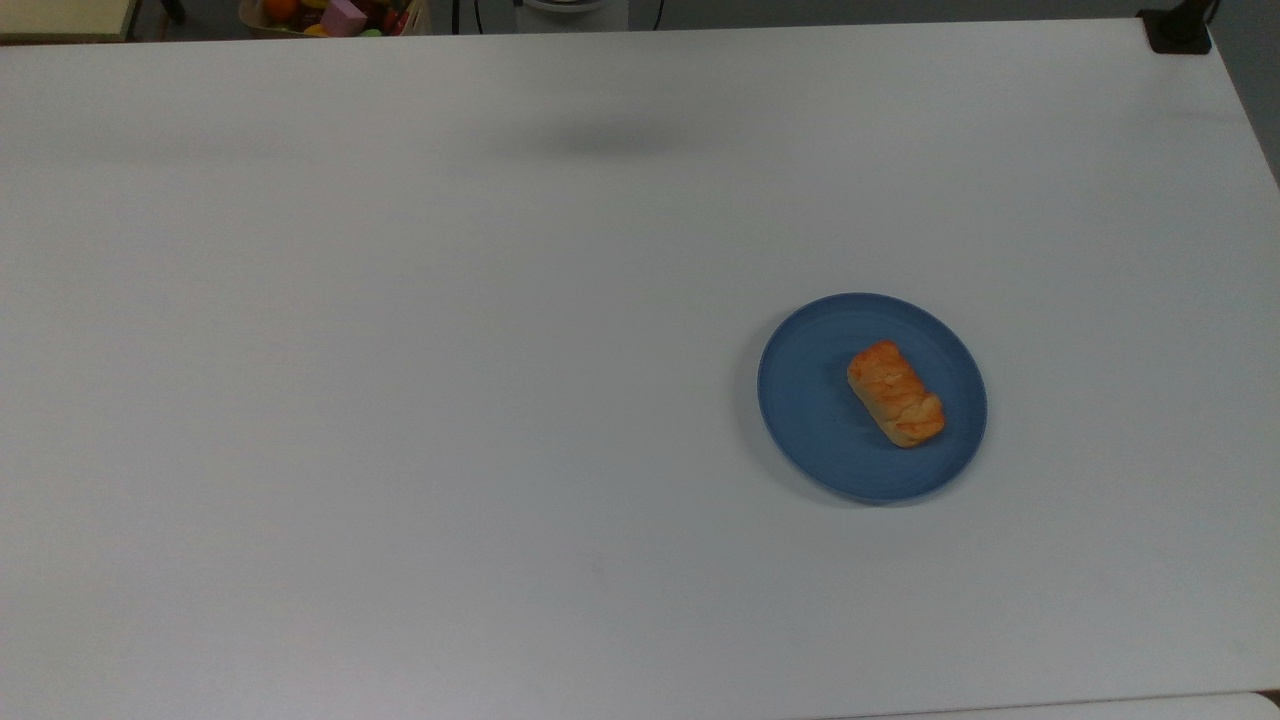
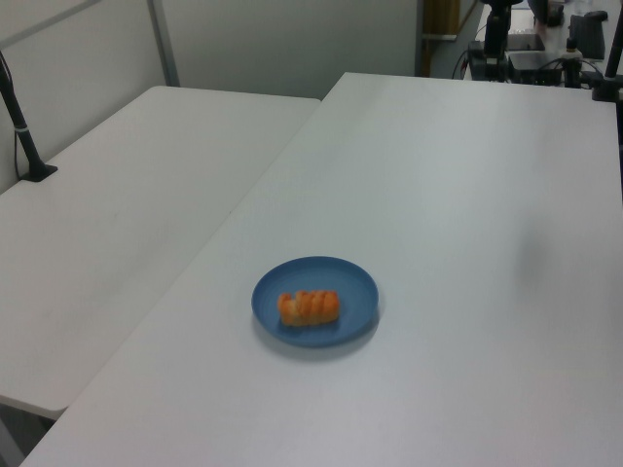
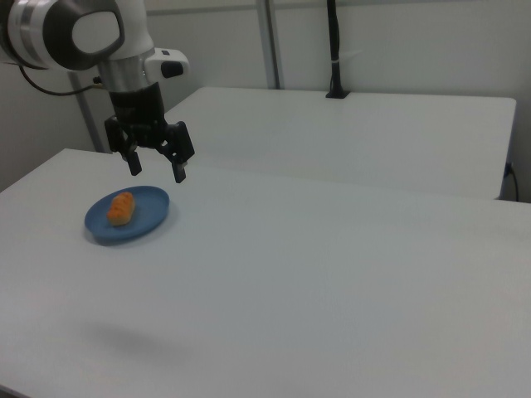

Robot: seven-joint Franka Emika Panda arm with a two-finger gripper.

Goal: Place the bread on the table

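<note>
The bread (image 1: 896, 393), a small golden-orange ridged roll, lies on a round blue plate (image 1: 800, 400) that sits on the white table (image 1: 400, 400). In the left view the bread (image 2: 310, 306) rests on the near-left part of the plate (image 2: 341, 282), on the table (image 2: 467, 243). In the right view the bread (image 3: 121, 208) lies on the plate (image 3: 149, 215) at the right view's left. My gripper (image 3: 156, 172) hangs open in the air, empty, with its fingertips pointing down; in the right view it appears above the plate's right side.
A second white table (image 2: 117, 224) adjoins on the left view's left, with a black pole (image 2: 21, 126) clamped to it. A bin of colourful toys (image 1: 335, 15) sits beyond the far edge in the top view. A black clamp (image 1: 1178, 30) sits at the table's far right corner.
</note>
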